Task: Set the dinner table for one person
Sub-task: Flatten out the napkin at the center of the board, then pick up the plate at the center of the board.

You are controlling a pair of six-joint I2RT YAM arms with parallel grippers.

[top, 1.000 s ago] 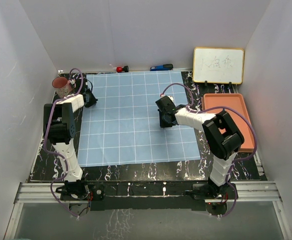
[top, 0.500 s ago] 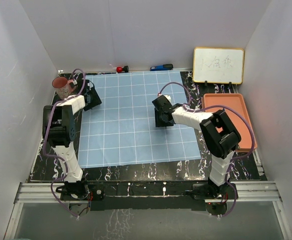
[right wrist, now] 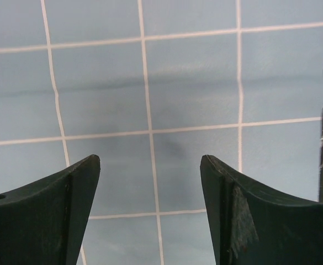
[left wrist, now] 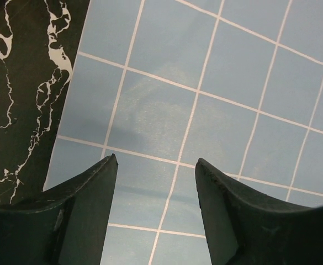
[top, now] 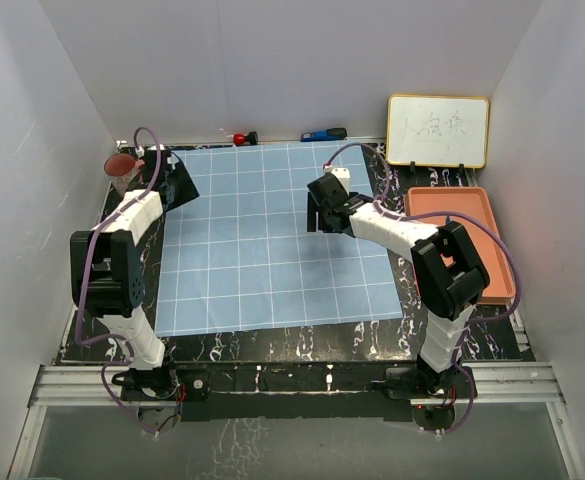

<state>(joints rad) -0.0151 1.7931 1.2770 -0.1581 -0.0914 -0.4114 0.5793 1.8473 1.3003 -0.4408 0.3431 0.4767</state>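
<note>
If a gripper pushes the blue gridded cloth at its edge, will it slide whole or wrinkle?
Probably it wrinkles: the cloth lies thin and flat on the dinner table, with a faint crease in the right wrist view. It looks light, so lifted by one corner it would likely drape, not stay stiff.

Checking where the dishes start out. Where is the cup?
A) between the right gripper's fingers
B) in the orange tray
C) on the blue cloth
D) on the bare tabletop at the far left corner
D: the cup stands on the dinner table, on its black marble just off the blue cloth at its far left corner.
</note>
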